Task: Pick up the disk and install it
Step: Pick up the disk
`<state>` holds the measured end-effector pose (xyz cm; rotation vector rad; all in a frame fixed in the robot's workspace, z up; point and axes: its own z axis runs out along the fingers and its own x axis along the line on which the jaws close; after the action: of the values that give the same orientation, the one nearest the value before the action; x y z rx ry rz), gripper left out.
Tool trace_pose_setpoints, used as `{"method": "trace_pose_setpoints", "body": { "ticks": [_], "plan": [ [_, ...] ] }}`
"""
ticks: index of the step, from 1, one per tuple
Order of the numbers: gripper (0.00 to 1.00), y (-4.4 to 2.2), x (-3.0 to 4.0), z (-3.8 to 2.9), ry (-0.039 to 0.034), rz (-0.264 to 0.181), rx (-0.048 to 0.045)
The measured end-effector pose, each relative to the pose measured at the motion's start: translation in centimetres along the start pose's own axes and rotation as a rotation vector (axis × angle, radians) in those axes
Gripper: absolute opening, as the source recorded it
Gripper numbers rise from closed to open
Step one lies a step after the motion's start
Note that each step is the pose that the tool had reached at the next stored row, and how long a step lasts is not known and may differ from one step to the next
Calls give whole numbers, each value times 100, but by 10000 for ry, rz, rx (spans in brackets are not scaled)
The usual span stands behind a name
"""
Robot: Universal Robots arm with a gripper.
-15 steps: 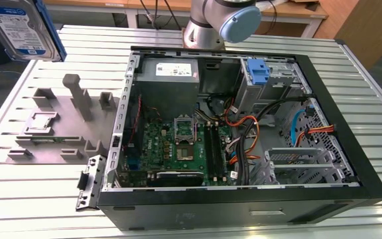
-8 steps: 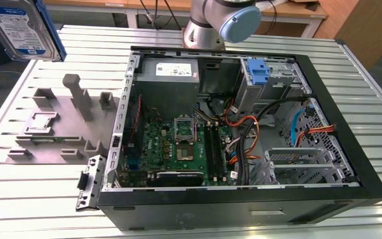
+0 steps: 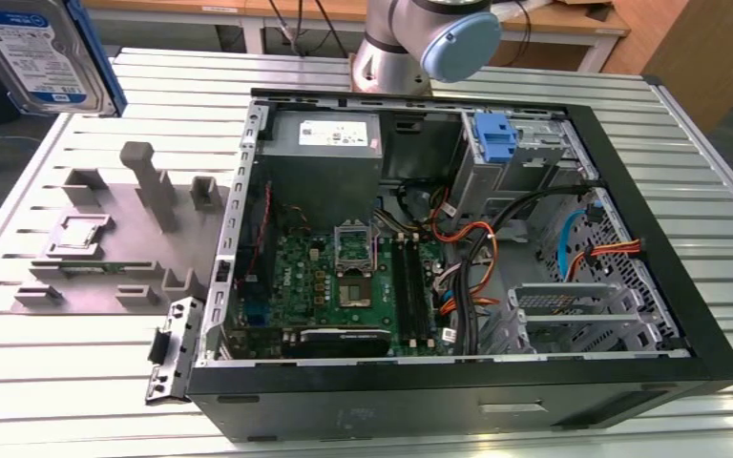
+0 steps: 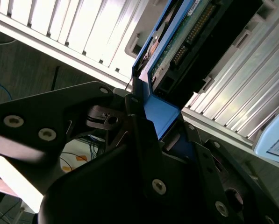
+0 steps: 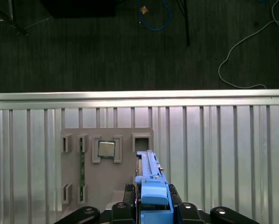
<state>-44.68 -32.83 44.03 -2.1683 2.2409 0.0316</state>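
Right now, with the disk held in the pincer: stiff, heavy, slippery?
Probably stiff: the disk is a flat metal-cased slab, showing no sag. Likely dense for its size, and the pincer grips it at one end of its blue carrier, so it may pivot. The carrier's smooth plastic could flex or slip under a hard push.

I'm counting one disk (image 3: 35,48) and one gripper (image 5: 152,207) here. One robot arm (image 3: 424,43) is showing at the back of the exterior view. One open computer case (image 3: 469,377) is lying on one slatted metal table (image 3: 710,239). Inside the case I'm picking out one green motherboard (image 3: 328,277), one grey power supply (image 3: 325,143), one lone blue bracket (image 3: 498,141) and one silver drive cage (image 3: 571,310). One grey fixture tray (image 3: 131,277) is coming up too, carrying one processor chip (image 5: 106,149) and one narrow green circuit strip (image 5: 82,170).
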Motion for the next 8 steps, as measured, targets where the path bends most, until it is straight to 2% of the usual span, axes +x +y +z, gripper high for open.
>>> {"method": "trace_pose_setpoints", "body": {
  "ticks": [8],
  "plan": [
    [36, 0, -6, -190, -1, 0, 3]
  ]
}}
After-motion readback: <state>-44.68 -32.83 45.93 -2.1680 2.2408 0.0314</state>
